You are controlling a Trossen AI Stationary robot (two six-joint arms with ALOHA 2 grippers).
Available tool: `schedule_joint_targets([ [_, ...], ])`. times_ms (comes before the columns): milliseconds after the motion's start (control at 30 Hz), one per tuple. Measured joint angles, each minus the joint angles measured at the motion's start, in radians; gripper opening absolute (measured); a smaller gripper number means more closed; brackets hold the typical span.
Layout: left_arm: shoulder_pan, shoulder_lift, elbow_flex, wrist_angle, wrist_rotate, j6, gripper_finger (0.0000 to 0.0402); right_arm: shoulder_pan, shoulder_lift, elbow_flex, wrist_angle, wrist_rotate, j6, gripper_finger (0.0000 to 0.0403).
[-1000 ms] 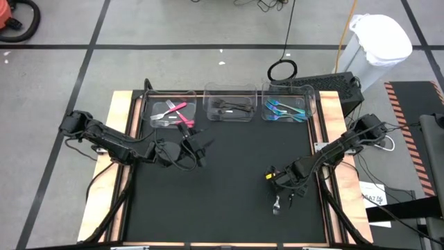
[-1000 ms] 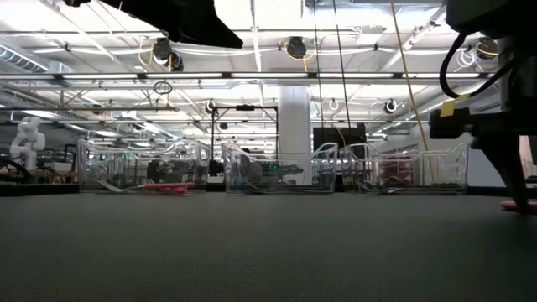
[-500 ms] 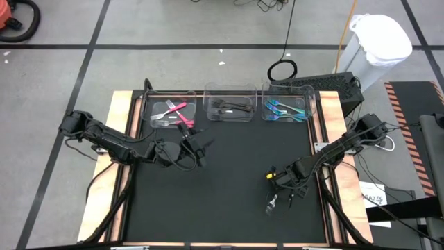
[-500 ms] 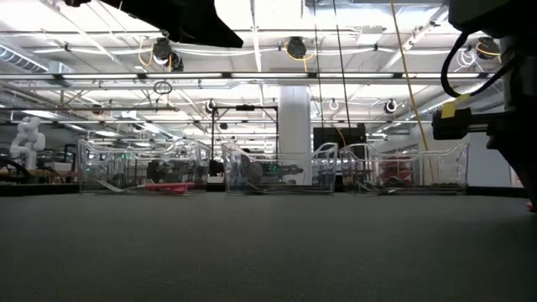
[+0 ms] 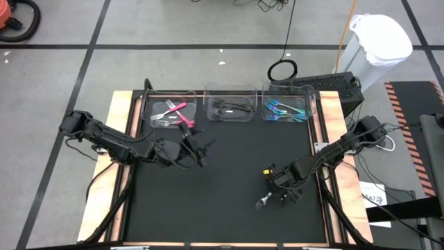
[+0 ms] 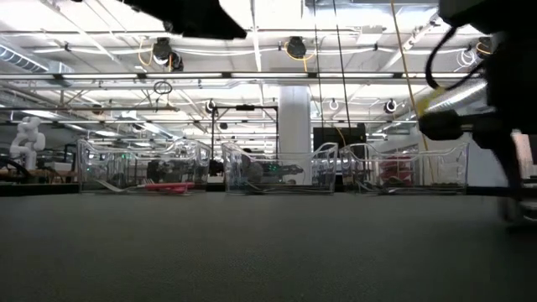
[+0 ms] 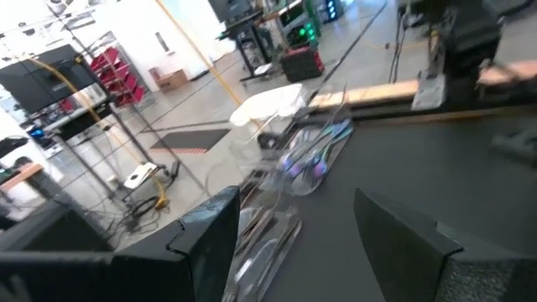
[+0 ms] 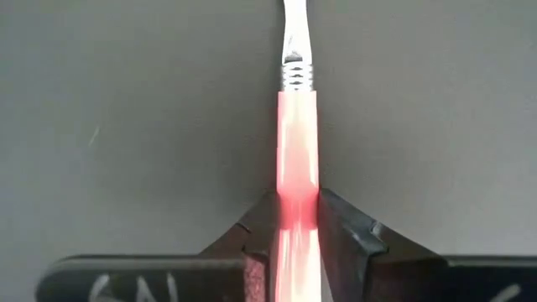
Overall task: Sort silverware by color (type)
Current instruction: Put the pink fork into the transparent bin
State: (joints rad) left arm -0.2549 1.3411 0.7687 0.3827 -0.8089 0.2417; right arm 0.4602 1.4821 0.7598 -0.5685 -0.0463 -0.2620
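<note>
Risk assessment: my right end effector [image 8: 298, 231] pinches the pink-handled utensil with a silver metal neck [image 8: 298, 143] near the end of its slim handle, so the long free part could pivot or slip during transport. A swing near the clear plastic bins [image 5: 229, 104] along the far edge of the black surface [image 5: 222, 180] could catch a bin wall. State: the right fingers are nearly closed, clamped on both sides of the pink handle, over the surface toward its near right corner. My left end effector [image 5: 198, 147] waits released, jaws apart and empty, by the bin holding pink utensils [image 5: 171, 111].
</note>
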Motion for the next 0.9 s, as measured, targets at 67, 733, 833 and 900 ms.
schedule_joint_targets([
  [67,-0.009,0.001,0.026,0.0,0.016,0.0,0.0237,-0.009,0.002,0.021,0.022,0.013,0.014,0.0055],
  [733,-0.171,0.384,0.513,-0.355,-0.129,0.348,0.0237,-0.234,-0.02,0.196,-0.047,0.015,0.035,0.0057],
  [833,-0.188,0.405,0.554,-0.418,-0.139,0.346,0.0237,-0.278,-0.029,0.195,-0.074,0.016,0.068,0.0058],
  [900,-0.198,0.412,0.575,-0.438,-0.139,0.342,0.0237,-0.297,-0.036,0.195,-0.069,0.016,0.088,0.0058],
])
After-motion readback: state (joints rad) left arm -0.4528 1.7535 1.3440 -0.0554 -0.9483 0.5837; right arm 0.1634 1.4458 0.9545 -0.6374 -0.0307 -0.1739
